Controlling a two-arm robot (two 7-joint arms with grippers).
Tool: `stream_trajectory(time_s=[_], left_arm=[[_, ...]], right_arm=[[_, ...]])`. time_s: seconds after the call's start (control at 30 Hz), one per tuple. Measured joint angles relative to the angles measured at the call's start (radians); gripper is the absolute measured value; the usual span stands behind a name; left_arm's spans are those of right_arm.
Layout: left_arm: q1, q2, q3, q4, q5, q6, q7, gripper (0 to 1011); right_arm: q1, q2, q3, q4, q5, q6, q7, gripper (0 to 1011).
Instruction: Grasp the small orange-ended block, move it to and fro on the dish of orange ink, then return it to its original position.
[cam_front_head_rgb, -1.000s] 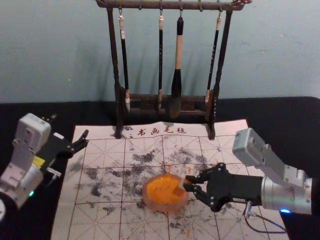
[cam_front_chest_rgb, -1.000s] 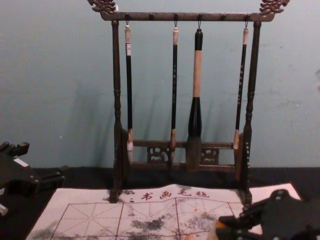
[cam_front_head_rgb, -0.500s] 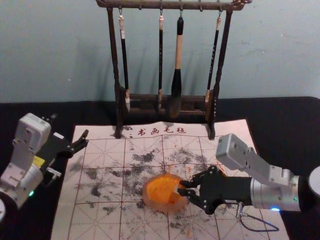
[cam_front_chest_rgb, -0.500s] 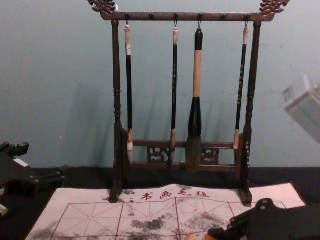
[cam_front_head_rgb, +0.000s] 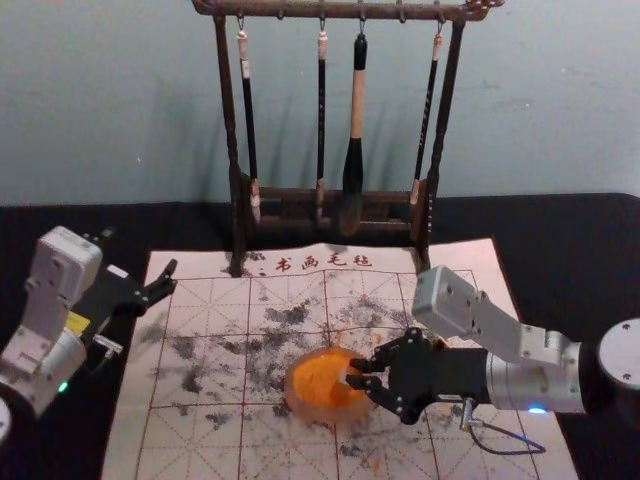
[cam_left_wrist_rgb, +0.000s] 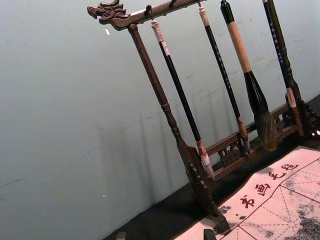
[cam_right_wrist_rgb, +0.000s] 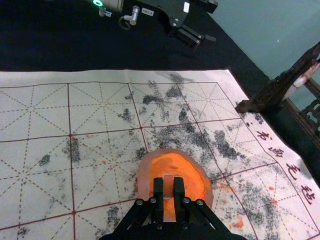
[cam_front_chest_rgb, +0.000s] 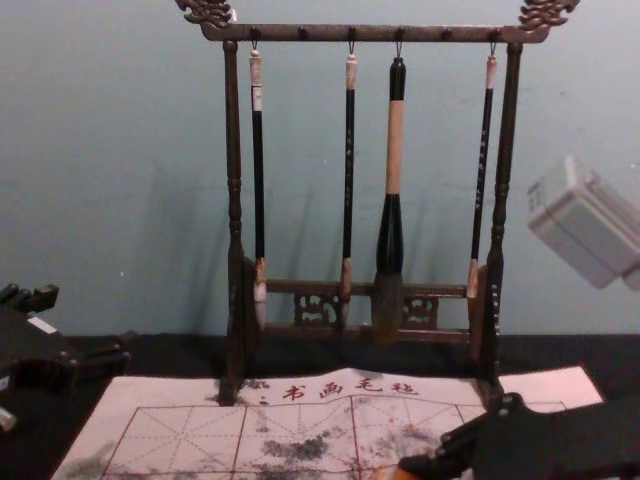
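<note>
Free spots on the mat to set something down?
On the mat: between left gripper and ink dish, plus the strip between dish and brush rack. Crowded: the dish's right side, where the right gripper holds the block.

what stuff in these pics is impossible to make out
- The block's two sides: right wrist view, behind the right pincer's fingers.
- Whether the block touches the ink: head view, too small to tell.
- Most of the left pincer: left wrist view, cut off by the edge.
- The mat's near edge: head view, cut off by the bottom edge.
</note>
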Motion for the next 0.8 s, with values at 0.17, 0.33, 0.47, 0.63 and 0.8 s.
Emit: stream_trajectory(time_s=[0.17,0.33,0.47,0.63,0.8], left_arm=[[0.000,0.000,0.000,0.000,0.000,0.000,0.000,1001],[0.000,0.000,0.000,0.000,0.000,0.000,0.000,1001],[0.000,0.000,0.000,0.000,0.000,0.000,0.000,1001],[0.000,0.000,0.000,0.000,0.000,0.000,0.000,1001],[0.000,0.000,0.000,0.000,0.000,0.000,0.000,1002]], right_arm=[[0.015,-0.014,-0.009,0.013,-0.016,0.001,0.001,90],[0.030,-0.028,-0.013,0.031,-0.030,0.005,-0.005,90],[0.042,-0.039,-0.012,0.049,-0.040,0.014,-0.015,90],[0.048,-0.046,-0.004,0.064,-0.045,0.022,-0.025,90],[0.049,-0.046,0.007,0.069,-0.046,0.029,-0.030,90]])
